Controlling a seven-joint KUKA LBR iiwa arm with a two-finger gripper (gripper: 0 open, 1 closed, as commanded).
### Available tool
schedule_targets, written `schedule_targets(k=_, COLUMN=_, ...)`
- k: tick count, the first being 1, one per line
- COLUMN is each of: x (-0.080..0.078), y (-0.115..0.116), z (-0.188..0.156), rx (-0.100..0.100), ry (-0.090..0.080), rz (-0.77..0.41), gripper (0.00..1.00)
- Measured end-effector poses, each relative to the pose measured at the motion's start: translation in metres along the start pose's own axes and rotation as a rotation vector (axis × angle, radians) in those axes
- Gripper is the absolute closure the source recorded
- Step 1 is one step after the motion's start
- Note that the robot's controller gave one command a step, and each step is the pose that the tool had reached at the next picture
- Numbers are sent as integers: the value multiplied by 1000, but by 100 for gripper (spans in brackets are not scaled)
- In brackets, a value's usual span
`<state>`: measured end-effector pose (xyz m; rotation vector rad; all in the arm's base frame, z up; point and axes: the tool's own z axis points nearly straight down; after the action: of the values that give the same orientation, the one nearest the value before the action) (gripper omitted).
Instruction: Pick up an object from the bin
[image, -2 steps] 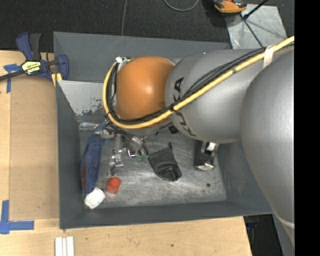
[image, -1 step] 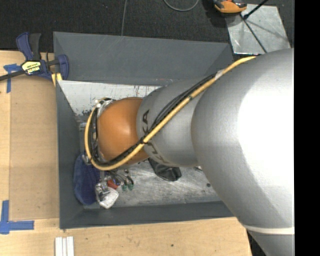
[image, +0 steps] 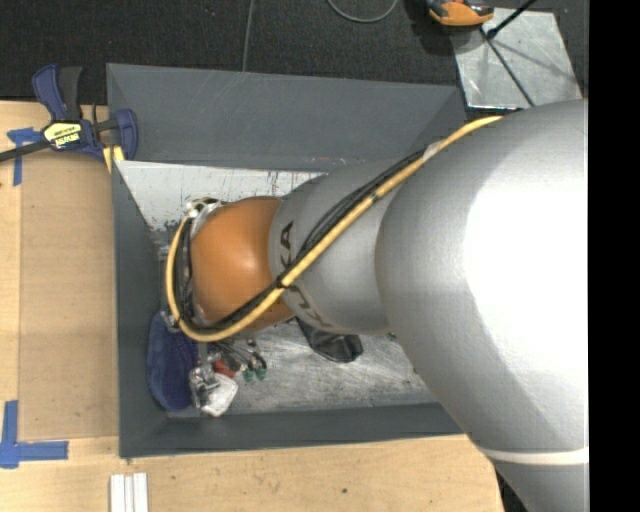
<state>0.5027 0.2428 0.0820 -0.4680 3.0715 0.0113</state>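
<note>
Three small things lie by the gripper, set low presumably to reach them: a blue cloth and a white scrap just beside the jaws, a black lump farther off; whether the jaws are open I cannot tell.

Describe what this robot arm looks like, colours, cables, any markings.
The arm has thick, rounded silver-grey links. A glossy orange dome caps its wrist. A yellow cable runs along it and loops round the dome. Black lettering marks the link beside it.
</note>
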Motion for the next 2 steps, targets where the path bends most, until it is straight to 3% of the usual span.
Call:
schedule_targets(k=1, x=-1, y=0, z=-1, rx=0, ry=-3, rz=1, gripper=100)
schedule_targets(k=2, x=-6, y=-12, z=-104, rx=2, ry=24, rz=27, gripper=100)
